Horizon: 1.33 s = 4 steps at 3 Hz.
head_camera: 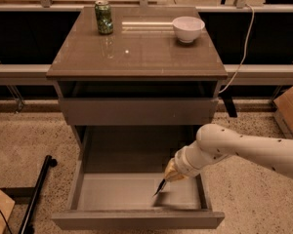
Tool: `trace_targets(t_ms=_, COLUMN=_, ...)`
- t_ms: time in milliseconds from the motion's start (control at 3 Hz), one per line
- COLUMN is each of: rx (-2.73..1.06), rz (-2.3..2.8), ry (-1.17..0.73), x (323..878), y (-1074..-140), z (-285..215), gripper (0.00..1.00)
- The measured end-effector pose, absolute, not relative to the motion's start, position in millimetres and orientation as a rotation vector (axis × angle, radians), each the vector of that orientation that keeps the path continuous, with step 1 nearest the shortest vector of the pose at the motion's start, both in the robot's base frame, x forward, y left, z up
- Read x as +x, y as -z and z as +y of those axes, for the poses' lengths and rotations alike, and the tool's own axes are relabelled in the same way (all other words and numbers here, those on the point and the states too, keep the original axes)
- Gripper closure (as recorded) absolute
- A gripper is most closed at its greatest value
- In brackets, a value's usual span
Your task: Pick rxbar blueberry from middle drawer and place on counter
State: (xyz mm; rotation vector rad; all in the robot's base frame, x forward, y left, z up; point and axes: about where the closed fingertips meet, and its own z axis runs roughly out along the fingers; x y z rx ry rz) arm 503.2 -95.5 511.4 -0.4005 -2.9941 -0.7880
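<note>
The middle drawer [136,219] is pulled wide open under the counter [136,52]. My gripper [162,185] reaches down into the drawer's right half from the right. A thin dark sliver, the rxbar blueberry [159,187], hangs from its tip, seen edge-on just above the pale drawer floor, with a faint shadow below it. The gripper is shut on the bar. No other bar lies on the drawer floor.
A green drink can [104,17] stands at the counter's back left and a white bowl [188,28] at its back right. The drawer above [136,111] is closed. A black pole [36,194] lies on the floor at the left, a cardboard box [290,108] at the right.
</note>
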Motion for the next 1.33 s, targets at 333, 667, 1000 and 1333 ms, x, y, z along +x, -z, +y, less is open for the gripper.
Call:
trace_targets(t_ms=333, rx=-0.377, rz=-3.034, ry=0.793, x=502, y=-527, z=-94, gripper=1.00)
trace_targets(t_ms=667, rx=-0.364, rz=-3.076, ry=0.804, x=501, y=-546, z=-98, gripper=1.00)
trace_targets(t_ms=1000, rx=-0.358, rz=-3.101, ry=0.810, x=504, y=-564, z=-107, gripper=1.00)
trace_targets(t_ms=1333, rx=-0.414, rz=-3.186, ry=0.704, x=513, y=-602, z=-143, gripper=1.00)
